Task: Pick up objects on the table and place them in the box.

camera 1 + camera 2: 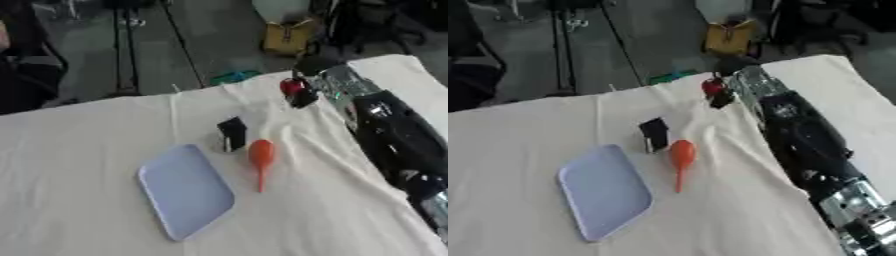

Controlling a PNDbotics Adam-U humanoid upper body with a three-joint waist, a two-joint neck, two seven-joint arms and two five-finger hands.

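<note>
I see the table under its cream cloth filling most of my view, creased toward the far right. My right arm stretches from the lower right up across the cloth to the far edge. Left of centre lies the pale blue tray, flat and shallow, with rounded corners; it has nothing in it. My right hand is at the far edge of the table, its fingers curled round a small red object, though I cannot make out what that object is. Just beside the tray's far right corner lies the orange bulb syringe, bulb away from me and its thin nozzle pointing toward me. A small black and white object stands just left of the bulb, close by it.
</note>
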